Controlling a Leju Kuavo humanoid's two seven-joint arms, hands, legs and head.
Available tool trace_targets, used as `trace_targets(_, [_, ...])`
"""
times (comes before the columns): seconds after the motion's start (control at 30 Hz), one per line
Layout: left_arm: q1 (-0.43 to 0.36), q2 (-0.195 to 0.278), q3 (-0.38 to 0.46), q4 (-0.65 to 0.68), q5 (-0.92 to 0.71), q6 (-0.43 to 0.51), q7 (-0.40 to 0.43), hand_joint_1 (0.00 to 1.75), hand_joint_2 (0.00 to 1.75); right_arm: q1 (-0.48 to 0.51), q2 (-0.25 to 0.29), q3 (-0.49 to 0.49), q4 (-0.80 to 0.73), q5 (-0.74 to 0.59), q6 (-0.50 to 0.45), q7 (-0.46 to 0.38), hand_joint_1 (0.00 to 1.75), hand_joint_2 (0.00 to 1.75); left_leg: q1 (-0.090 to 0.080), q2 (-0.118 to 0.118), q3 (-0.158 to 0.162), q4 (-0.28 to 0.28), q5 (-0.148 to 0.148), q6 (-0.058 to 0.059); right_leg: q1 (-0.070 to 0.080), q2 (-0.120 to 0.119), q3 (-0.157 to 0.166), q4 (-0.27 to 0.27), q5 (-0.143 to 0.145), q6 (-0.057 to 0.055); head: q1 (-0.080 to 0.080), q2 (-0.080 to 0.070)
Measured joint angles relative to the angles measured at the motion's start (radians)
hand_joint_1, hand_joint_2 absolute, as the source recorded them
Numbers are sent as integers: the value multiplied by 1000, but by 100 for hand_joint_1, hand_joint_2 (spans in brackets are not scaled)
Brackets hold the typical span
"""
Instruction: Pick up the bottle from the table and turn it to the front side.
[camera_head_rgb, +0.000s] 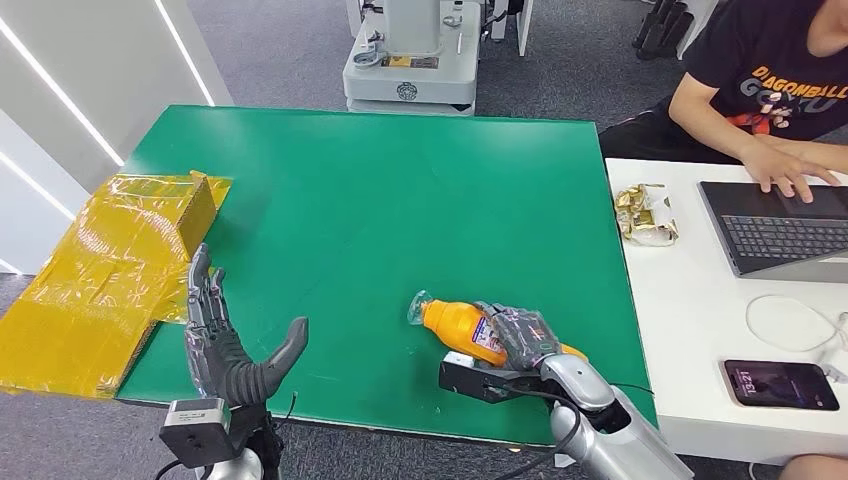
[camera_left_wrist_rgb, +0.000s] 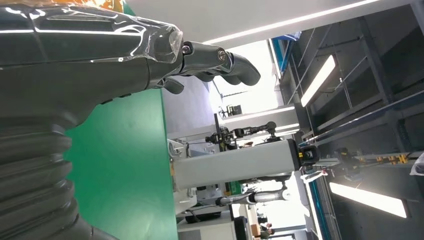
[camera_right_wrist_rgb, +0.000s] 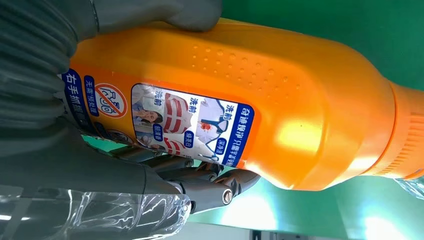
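An orange bottle (camera_head_rgb: 462, 328) with a clear-wrapped cap lies on its side on the green table (camera_head_rgb: 380, 190), cap pointing left and away from me. My right hand (camera_head_rgb: 522, 340) wraps around its lower half. Up close, the bottle (camera_right_wrist_rgb: 280, 110) shows a printed label facing the camera, with my right hand's thumb (camera_right_wrist_rgb: 165, 12) on one side and dark fingers (camera_right_wrist_rgb: 210, 187) curled under the other. Near the table's front left corner my left hand (camera_head_rgb: 225, 335) is raised with fingers spread, holding nothing; the same left hand (camera_left_wrist_rgb: 100, 55) appears in its wrist view.
A yellow flattened box (camera_head_rgb: 110, 270) lies at the table's left edge. To the right stands a white desk (camera_head_rgb: 690, 330) with a laptop (camera_head_rgb: 785, 230), a phone (camera_head_rgb: 780, 385) and a crumpled wrapper (camera_head_rgb: 648, 212); a person (camera_head_rgb: 770, 70) sits typing there. A robot base (camera_head_rgb: 410, 60) stands beyond the table.
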Motion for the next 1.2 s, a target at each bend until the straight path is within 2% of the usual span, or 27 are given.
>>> trace_targets(0.07, [0, 0, 0, 0, 0, 0, -1, 0, 175, 6, 0, -3, -6, 2, -5, 0, 175, 175, 0, 0, 0, 0, 0, 0, 0, 0, 0, 0, 0, 0, 0, 0])
trace_targets(0.27, [0, 0, 0, 5, 11, 6, -17, 0, 175, 108, 17, -87, -119, 63, -145, -37, 175, 175, 0, 0, 0, 0, 0, 0, 0, 0, 0, 0, 0, 0, 0, 0])
trace_targets(0.53, [-2, 0, 0, 21, 44, -21, -29, 0, 175, 167, 59, -145, -176, 104, -315, -155, 175, 175, 0, 0, 0, 0, 0, 0, 0, 0, 0, 0, 0, 0, 0, 0])
trace_targets(0.6, [-6, 0, -3, 26, 96, -72, -26, 0, 175, 176, 70, -156, -183, 93, -343, -195, 175, 175, 0, 0, 0, 0, 0, 0, 0, 0, 0, 0, 0, 0, 0, 0])
trace_targets(0.73, [-25, 4, -20, 40, 301, -312, 17, 0, 175, 186, 94, -169, -186, 74, -417, -315, 175, 175, 0, 0, 0, 0, 0, 0, 0, 0, 0, 0, 0, 0, 0, 0])
trace_targets(0.8, [-43, 7, -32, 50, 337, -388, 40, 0, 175, 186, 109, -171, -186, 72, -447, -358, 175, 175, 0, 0, 0, 0, 0, 0, 0, 0, 0, 0, 0, 0, 0, 0])
trace_targets(1.2, [-118, 31, -80, 124, 377, -543, 117, 0, 175, 196, 147, -179, -182, 99, -479, -417, 175, 175, 0, 0, 0, 0, 0, 0, 0, 0, 0, 0, 0, 0, 0, 0])
